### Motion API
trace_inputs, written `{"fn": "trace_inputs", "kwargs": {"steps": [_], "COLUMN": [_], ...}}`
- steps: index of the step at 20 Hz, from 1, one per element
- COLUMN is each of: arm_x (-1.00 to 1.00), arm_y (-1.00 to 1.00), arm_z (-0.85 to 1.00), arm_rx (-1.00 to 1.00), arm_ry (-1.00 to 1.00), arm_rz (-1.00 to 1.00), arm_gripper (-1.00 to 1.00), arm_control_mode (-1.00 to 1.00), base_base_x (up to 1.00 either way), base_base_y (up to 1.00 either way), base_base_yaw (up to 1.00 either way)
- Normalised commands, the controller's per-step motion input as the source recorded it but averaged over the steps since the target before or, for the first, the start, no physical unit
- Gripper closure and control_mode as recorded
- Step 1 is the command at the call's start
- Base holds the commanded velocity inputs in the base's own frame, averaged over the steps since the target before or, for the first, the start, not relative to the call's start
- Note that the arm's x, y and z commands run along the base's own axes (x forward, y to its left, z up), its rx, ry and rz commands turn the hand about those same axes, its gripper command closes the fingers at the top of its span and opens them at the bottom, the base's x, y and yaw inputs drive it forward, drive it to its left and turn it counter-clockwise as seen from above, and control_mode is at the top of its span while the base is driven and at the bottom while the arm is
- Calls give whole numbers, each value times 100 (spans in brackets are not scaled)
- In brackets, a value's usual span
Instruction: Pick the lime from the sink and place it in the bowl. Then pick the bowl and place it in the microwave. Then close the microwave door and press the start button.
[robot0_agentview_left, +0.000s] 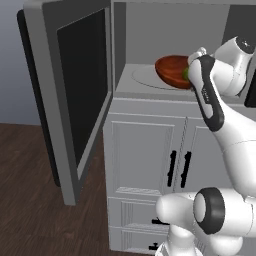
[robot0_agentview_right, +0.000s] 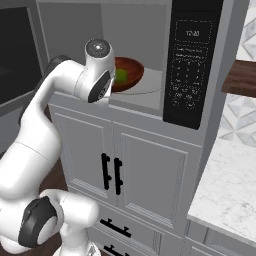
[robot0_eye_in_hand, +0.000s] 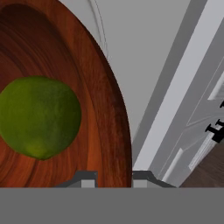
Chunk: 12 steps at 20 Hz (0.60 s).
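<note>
The reddish-brown wooden bowl (robot0_agentview_left: 170, 70) (robot0_agentview_right: 132, 69) (robot0_eye_in_hand: 103, 109) sits tilted just inside the open microwave (robot0_agentview_left: 150, 30) (robot0_agentview_right: 135, 25), over the front of the white turntable (robot0_agentview_left: 144, 77) (robot0_agentview_right: 150, 86). I cannot tell whether it touches the turntable. The lime (robot0_agentview_left: 185, 74) (robot0_agentview_right: 120, 75) (robot0_eye_in_hand: 39, 116) lies inside the bowl. My gripper (robot0_agentview_left: 190, 75) (robot0_agentview_right: 112, 82) (robot0_eye_in_hand: 114, 179) is shut on the bowl's near rim, which runs between the two fingertips in the hand view. The microwave door (robot0_agentview_left: 75, 90) (robot0_agentview_right: 17, 55) stands swung wide open to the left. The sink is out of view.
The black keypad panel (robot0_agentview_right: 187, 65) is to the right of the microwave's opening. White cabinet doors with black handles (robot0_agentview_left: 178, 169) (robot0_agentview_right: 112, 174) sit below. A marble counter (robot0_agentview_right: 225, 190) lies at the right, and dark wood floor (robot0_agentview_left: 30, 200) under the open door.
</note>
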Motion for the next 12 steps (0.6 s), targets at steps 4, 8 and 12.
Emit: {"fn": "trace_inputs", "kwargs": {"steps": [4,8,12], "arm_x": [0,4,17], "arm_y": [-1,-2,-6], "arm_z": [-10,-13,-5], "arm_rx": [0,0,0], "arm_ry": [0,5,3], "arm_rz": [0,0,0], "arm_gripper": [100,100,100], "arm_control_mode": [-100,-100,-100], "base_base_x": [0,0,0], "base_base_y": [0,0,0], "base_base_yaw": [0,0,0]}}
